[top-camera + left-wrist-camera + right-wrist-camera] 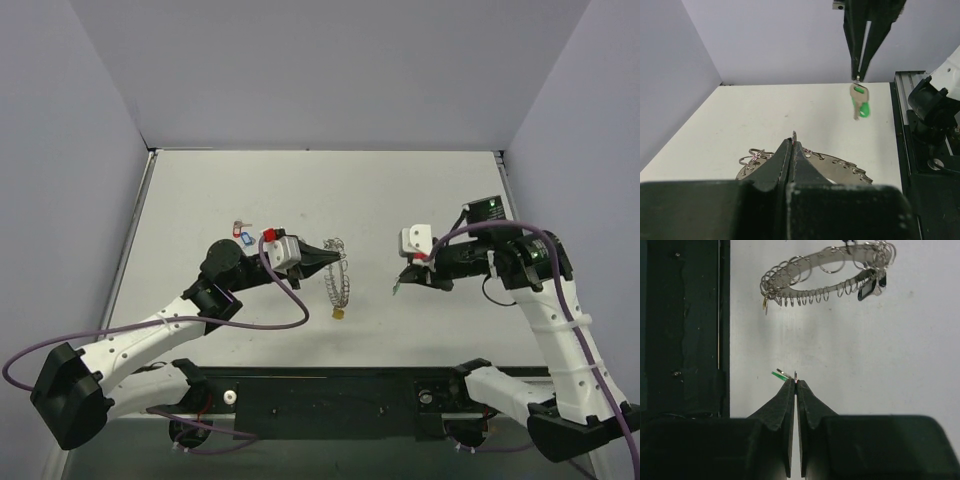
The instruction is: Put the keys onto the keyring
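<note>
From above, the left gripper (325, 258) was clamped on the rim of the keyring (340, 278), which was held upright near the middle of the table (300, 180), its yellow tag (340, 313) at the near end. Whether the ring touched the table could not be told. Well to its right, the right gripper (405, 282) was pinched shut on a green key (397, 290). Loose keys (242, 232) with red and blue heads lay beside the left wrist.

In the left wrist view, the fingers met on the ring's edge, and the green key dangled from the other gripper's tips, apart from the ring.

In the right wrist view, the jaws were together with only a sliver of green beside their tips. The loop-fringed ring lay ahead, with a black tag (867, 290) hanging on it.
</note>
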`<state>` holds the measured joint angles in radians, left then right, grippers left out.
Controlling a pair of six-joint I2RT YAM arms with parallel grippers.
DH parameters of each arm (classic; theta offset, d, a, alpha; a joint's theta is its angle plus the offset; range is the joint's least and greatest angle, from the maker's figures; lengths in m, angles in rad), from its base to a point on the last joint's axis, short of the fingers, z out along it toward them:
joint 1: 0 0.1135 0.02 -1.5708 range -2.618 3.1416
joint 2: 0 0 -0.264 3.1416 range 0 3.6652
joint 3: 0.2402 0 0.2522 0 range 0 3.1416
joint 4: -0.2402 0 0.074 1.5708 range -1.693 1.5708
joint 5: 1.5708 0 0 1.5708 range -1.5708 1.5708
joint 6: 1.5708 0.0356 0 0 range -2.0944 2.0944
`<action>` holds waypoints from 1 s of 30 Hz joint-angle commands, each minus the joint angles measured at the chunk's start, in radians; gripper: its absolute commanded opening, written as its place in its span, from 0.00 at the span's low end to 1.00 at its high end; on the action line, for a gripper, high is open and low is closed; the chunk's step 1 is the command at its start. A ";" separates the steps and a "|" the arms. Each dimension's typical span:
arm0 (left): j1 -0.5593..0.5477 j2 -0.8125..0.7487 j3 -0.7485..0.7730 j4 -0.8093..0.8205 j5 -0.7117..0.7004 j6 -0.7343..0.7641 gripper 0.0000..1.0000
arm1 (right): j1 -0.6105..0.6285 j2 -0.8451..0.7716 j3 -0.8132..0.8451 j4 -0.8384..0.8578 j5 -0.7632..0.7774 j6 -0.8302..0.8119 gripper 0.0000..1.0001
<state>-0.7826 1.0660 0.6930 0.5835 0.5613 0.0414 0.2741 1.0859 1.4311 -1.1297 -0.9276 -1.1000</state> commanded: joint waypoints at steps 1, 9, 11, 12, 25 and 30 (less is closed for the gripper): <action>-0.003 -0.043 -0.024 0.118 -0.014 0.057 0.00 | 0.164 -0.141 -0.211 0.415 0.103 0.202 0.00; -0.066 -0.058 -0.092 0.117 -0.069 0.186 0.00 | 0.275 -0.184 -0.401 0.796 0.184 0.474 0.00; -0.079 -0.052 -0.107 0.143 -0.054 0.196 0.00 | 0.275 -0.198 -0.423 0.801 0.168 0.457 0.00; -0.087 -0.051 -0.112 0.151 -0.051 0.199 0.00 | 0.275 -0.204 -0.434 0.795 0.155 0.442 0.00; -0.159 -0.026 -0.079 0.096 -0.142 0.111 0.00 | 0.287 -0.274 -0.497 0.778 0.105 0.534 0.00; -0.172 -0.009 -0.081 0.176 -0.187 -0.035 0.00 | 0.297 -0.302 -0.511 0.736 0.113 0.552 0.00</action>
<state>-0.9482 1.0523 0.5648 0.6250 0.4232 0.1394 0.5613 0.8124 0.9279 -0.4068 -0.7826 -0.5873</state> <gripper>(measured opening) 0.015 0.004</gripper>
